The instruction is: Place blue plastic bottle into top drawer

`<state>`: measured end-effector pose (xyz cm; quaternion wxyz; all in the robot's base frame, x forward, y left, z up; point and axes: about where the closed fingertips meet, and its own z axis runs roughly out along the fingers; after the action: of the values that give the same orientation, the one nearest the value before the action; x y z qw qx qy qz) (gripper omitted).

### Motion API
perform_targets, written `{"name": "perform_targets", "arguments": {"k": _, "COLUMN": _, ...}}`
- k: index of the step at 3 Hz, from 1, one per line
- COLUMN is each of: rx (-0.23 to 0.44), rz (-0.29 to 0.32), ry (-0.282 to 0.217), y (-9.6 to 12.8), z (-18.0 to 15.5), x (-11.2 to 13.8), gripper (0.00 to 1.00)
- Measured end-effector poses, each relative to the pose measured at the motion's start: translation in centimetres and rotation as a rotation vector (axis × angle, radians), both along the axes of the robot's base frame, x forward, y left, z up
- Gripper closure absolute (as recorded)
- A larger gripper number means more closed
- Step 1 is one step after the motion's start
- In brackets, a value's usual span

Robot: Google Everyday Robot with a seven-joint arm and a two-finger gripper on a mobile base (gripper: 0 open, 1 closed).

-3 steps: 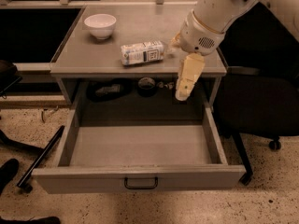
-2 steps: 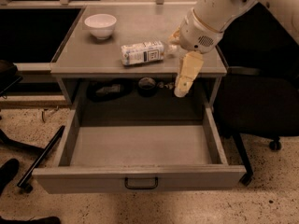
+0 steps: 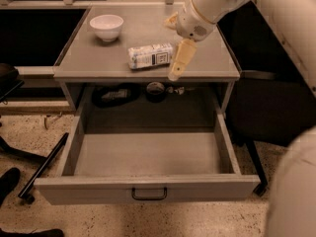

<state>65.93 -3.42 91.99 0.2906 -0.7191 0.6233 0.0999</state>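
The gripper (image 3: 171,48) has slid left since a moment ago. Its fingers are apart, just at 3 o'clock of the blue plastic bottle (image 3: 149,57), which lies ungripped on the cabinet top (image 3: 98,58). The top drawer (image 3: 148,187) stands open below.

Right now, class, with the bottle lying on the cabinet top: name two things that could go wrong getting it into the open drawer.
1. The blue plastic bottle lies on its side near the front edge of the cabinet top; the open claw at its right end could knock it off, possibly missing the top drawer.
2. Gripped only at that end, it might tilt or slip.
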Motion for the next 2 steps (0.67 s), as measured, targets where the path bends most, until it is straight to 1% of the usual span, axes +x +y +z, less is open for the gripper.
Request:
{"name": "perform_targets", "arguments": {"k": 1, "rx": 0.071, "rz": -0.009, "ry": -0.072, "y": 2.52, "z": 1.81, "x": 5.52, "gripper": 0.00}}
{"name": "perform_targets", "arguments": {"k": 2, "rx": 0.071, "rz": -0.009, "ry": -0.072, "y": 2.52, "z": 1.81, "x": 5.53, "gripper": 0.00}}
